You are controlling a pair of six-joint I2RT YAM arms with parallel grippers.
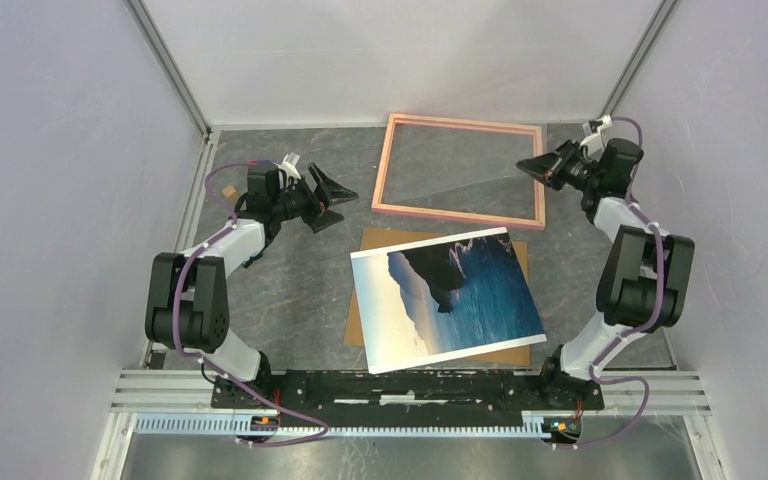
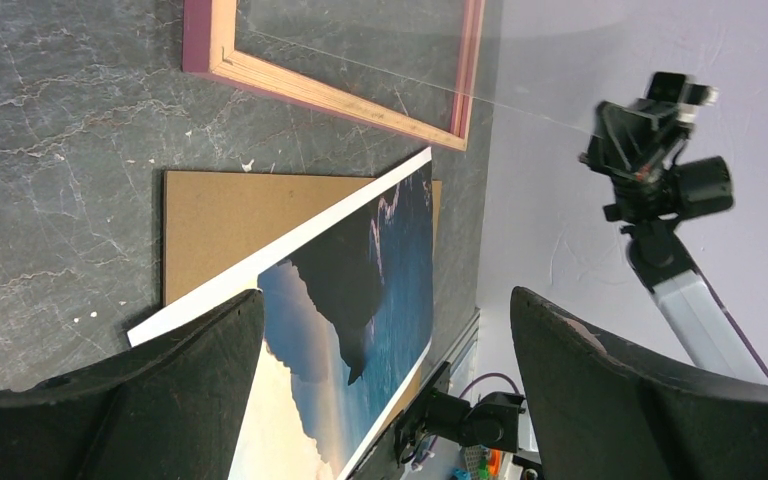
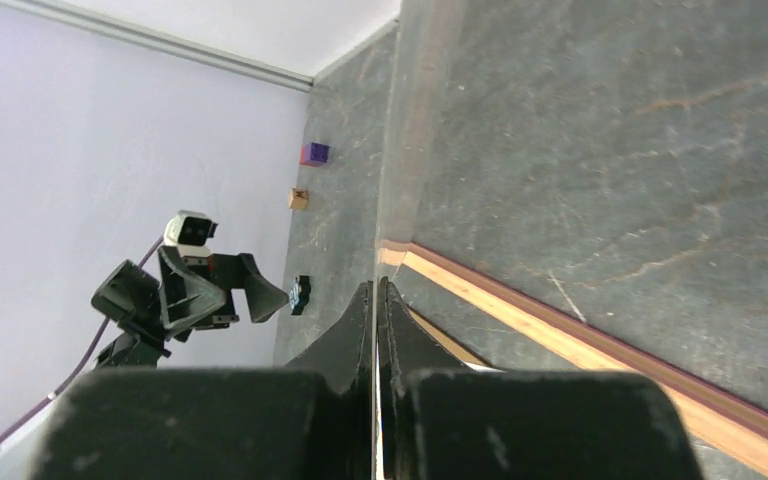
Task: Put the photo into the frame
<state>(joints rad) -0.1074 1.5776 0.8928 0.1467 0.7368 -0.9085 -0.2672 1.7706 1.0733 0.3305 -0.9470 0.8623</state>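
Note:
The photo (image 1: 445, 298) lies face up, skewed, on the brown backing board (image 1: 385, 240) in the middle of the table; it also shows in the left wrist view (image 2: 360, 290). The salmon-pink frame (image 1: 455, 215) lies flat behind it. My right gripper (image 1: 532, 165) is at the frame's right side, shut on the edge of the clear pane (image 1: 460, 175), which is tilted up out of the frame. In the right wrist view the fingers (image 3: 360, 320) pinch the thin pane edge (image 3: 385, 200) above the frame rail (image 3: 580, 350). My left gripper (image 1: 340, 203) is open and empty, left of the frame.
The backing board (image 2: 230, 215) sticks out from under the photo at its far and left sides. A small brown cube (image 3: 299, 198) and a purple cube (image 3: 314, 153) sit by the far left wall. White walls close in on both sides.

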